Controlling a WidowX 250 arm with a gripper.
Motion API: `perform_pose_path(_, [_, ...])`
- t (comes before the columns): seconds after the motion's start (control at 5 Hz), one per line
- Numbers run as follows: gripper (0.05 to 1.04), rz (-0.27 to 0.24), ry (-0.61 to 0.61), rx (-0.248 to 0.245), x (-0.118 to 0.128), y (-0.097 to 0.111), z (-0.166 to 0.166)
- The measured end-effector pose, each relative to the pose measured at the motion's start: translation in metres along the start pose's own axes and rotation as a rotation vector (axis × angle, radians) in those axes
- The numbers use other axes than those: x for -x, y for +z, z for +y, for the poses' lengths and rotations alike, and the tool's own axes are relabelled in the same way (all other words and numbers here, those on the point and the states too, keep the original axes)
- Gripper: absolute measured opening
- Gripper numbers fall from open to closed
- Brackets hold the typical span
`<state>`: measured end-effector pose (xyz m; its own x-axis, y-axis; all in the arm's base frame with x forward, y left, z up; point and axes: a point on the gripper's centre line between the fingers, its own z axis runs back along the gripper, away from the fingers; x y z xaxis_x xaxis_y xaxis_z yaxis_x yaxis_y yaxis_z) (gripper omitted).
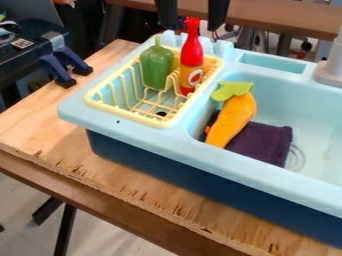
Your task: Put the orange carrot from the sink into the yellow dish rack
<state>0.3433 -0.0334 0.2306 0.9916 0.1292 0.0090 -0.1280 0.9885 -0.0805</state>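
Two widely parted fingers [218,14] of the empty gripper [191,28], its upper part cut off, hang near the red bottle [192,54].

And we're counting, folks: bottles come to one, the red bottle [192,54], and there's one green toy pepper on the sheet! Dish racks, a single yellow one [125,116]! Orange toy vegetables with green tops, just one [235,114]! Dark purple cloths, one [264,141]! Over to the toy sinks, and it's one [220,161], with one faucet base [330,74]! Blue clamp-like pieces make a pair, one [56,70] plus another [73,60], and wooden boards total one [40,117]
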Motion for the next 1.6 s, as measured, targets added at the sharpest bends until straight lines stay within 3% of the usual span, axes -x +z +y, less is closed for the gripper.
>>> perform_pose_path(0.2, [1.011,0.046,0.001,-0.011,0.000,-0.014,0.001])
perform_pose_path(0.4, [1.011,0.086,-0.099,-0.022,0.008,-0.038,-0.008])
perform_pose_path(0.6, [1.011,0.090,-0.128,-0.039,0.017,-0.046,-0.017])
perform_pose_path(1.0, [1.011,0.052,-0.144,-0.021,0.023,-0.048,-0.028])
perform_pose_path(1.6, [1.011,0.083,-0.122,-0.005,0.016,-0.077,-0.051])
